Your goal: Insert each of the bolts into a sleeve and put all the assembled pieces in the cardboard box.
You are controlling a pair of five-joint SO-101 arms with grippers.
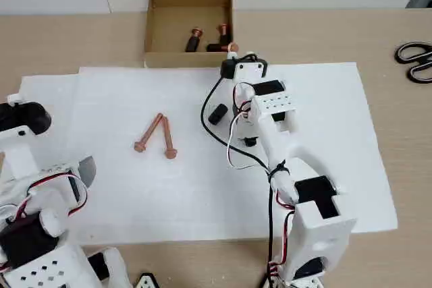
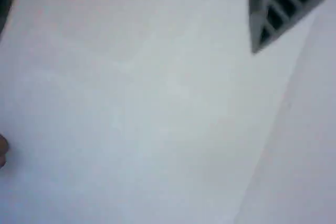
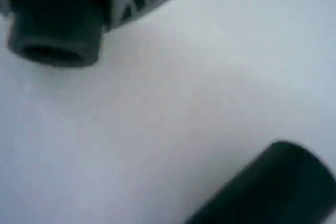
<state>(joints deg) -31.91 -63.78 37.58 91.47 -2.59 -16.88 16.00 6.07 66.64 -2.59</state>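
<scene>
Right gripper (image 1: 240,107) is down low over the white foam sheet (image 1: 121,200), in the middle of the surface (image 1: 61,38). Open or closed? Can't tell from these angles. One black sleeve (image 1: 217,114) lies just beside it on the foam, and a second sleeve (image 1: 250,141) lies near the arm's cables. The right wrist view puts one sleeve hard up by the gripper, but whether they touch I can't say.

Left gripper (image 2: 283,11) hangs over bare foam at the near left corner, its state also unclear.

Out from there, two copper bolts (image 1: 156,137) lie loose on the foam in a V, tips together, well apart from both sleeves. At the far edge, the cardboard box (image 1: 154,28) holds three assembled pieces (image 1: 194,40). Scissors (image 1: 415,59) lie at the far right.
</scene>
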